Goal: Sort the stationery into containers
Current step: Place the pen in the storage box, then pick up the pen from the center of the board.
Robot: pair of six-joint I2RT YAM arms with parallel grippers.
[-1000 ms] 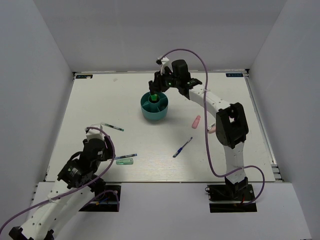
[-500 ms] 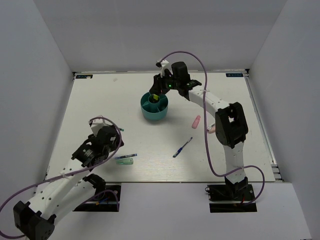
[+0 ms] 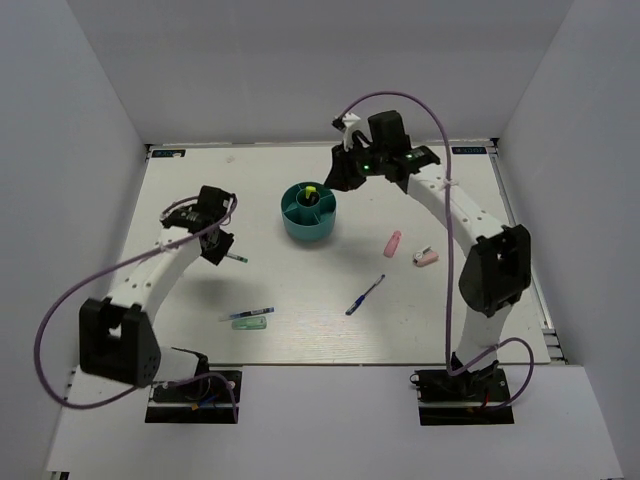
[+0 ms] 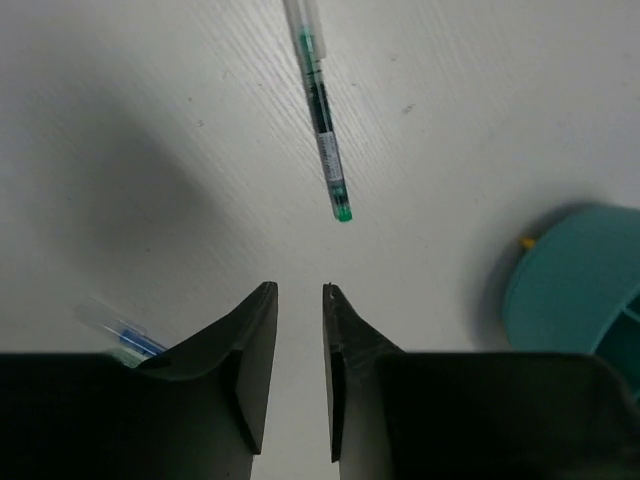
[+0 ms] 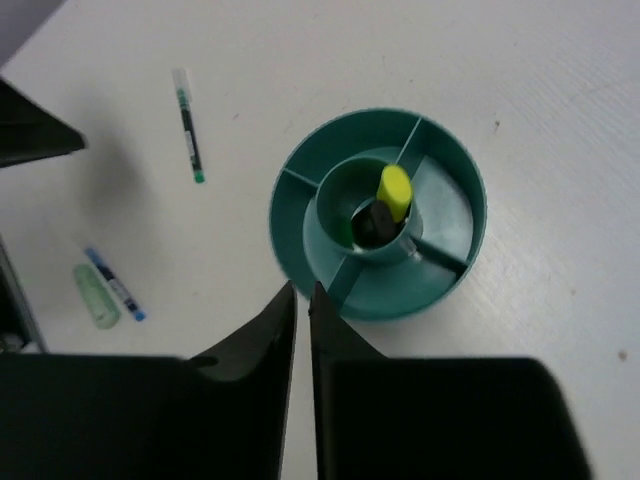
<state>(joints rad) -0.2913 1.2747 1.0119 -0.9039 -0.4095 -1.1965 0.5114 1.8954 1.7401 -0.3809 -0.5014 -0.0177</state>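
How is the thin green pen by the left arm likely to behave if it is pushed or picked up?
The green pen looks slim and round, so a sideways push would probably roll it. Its straight barrel suggests stiffness, and its thinness suggests little weight.

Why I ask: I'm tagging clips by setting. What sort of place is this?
Probably a robotics lab test cell: plain white walls box in a white tabletop, two white robot arms are mounted at its near edge, and a round teal plastic organizer and scattered pens lie on it.
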